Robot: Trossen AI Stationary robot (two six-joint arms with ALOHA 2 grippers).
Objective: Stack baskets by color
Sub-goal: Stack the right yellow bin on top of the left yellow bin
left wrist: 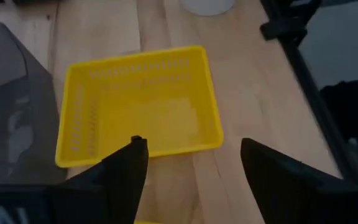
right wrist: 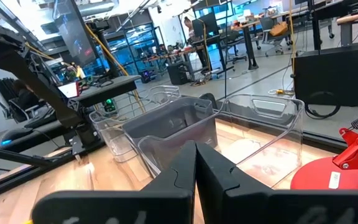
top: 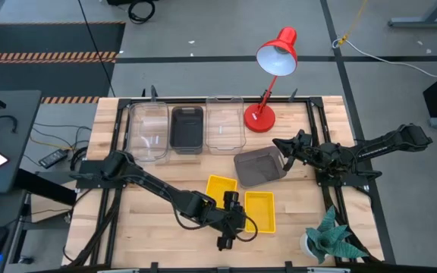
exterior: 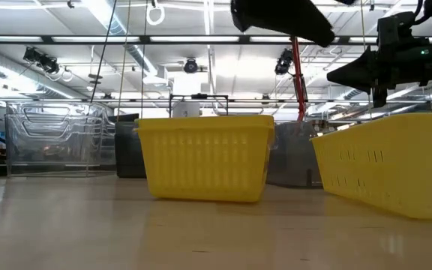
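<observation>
Two yellow baskets lie on the table near its front: one [top: 221, 189] left of the other [top: 261, 210], and both also show in the low view [exterior: 205, 157] [exterior: 392, 169]. My left gripper [top: 243, 220] [left wrist: 191, 149] hovers open at the near-left side of the right yellow basket [left wrist: 138, 106], touching nothing. A grey basket [top: 258, 167] sits tilted behind them. At the far edge stand two clear baskets [top: 149, 129] [top: 224, 123] with a dark grey one [top: 187, 127] between. My right gripper [top: 285, 145] [right wrist: 196, 163] is shut and holds nothing, beside the grey basket's right end.
A red desk lamp [top: 268, 76] stands at the far edge, right of the clear baskets. A potted plant [top: 332, 239] is at the near right corner. Black rails [top: 321, 129] frame the table. Bare wood lies at the near left [top: 127, 227].
</observation>
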